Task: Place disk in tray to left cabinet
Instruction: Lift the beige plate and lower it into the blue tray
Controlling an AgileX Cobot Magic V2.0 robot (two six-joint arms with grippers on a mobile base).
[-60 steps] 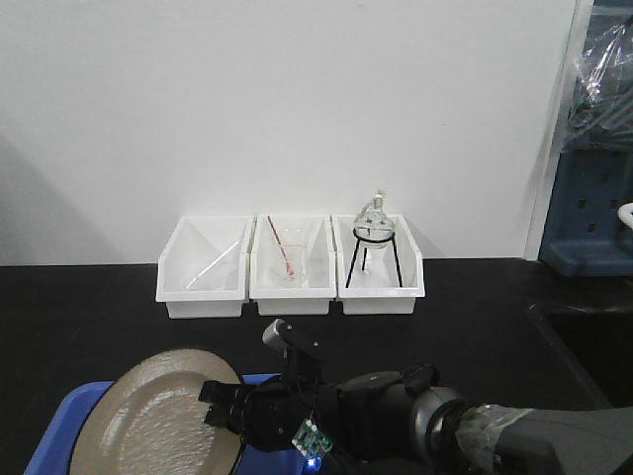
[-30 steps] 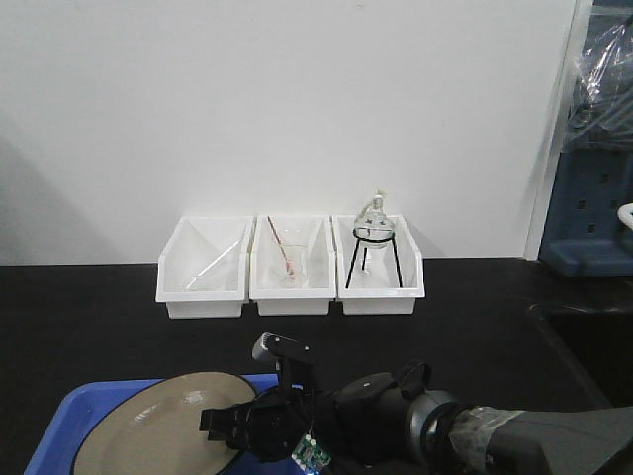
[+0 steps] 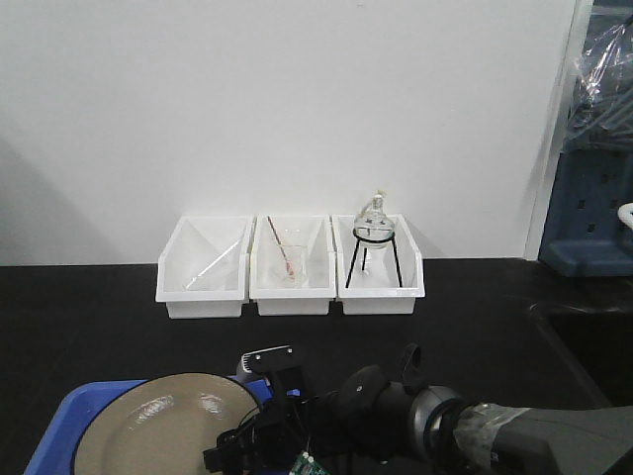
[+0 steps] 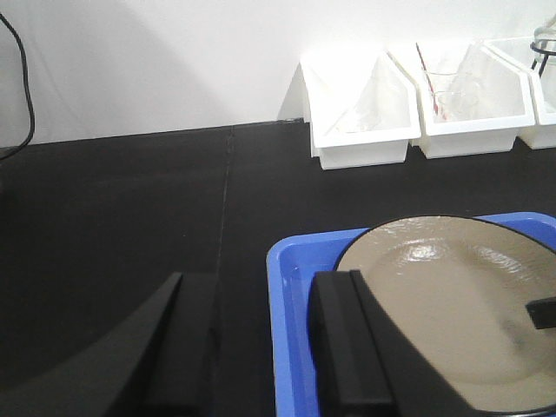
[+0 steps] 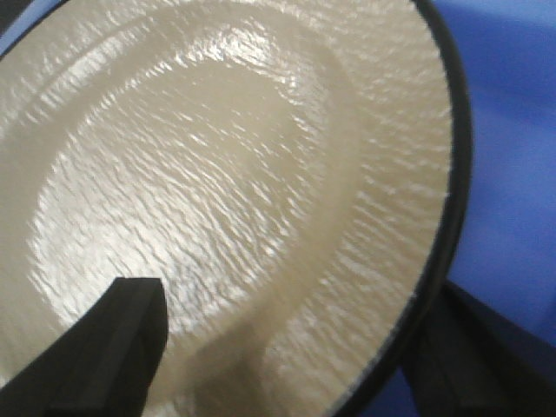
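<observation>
The disk (image 3: 158, 421) is a tan plate with a black rim. It lies flat in the blue tray (image 3: 59, 426) at the table's front left. My right gripper (image 3: 237, 450) is at the plate's right edge. In the right wrist view its jaws are wide apart (image 5: 287, 304): one finger is over the plate's inside (image 5: 234, 156), the other outside the rim over the tray (image 5: 512, 130). My left gripper (image 4: 256, 295) is open and is held high above the table. The left cabinet is out of view.
Three white bins stand against the back wall: the left bin (image 3: 205, 267) holds a glass rod, the middle bin (image 3: 292, 267) a beaker, and the right bin (image 3: 381, 272) a flask on a tripod. Dark blue equipment (image 3: 593, 218) stands at far right. The table top (image 3: 99, 317) is black.
The plate went from tilted up in my right gripper to lying flat in the tray. The right gripper came down with it and its jaws have opened.
</observation>
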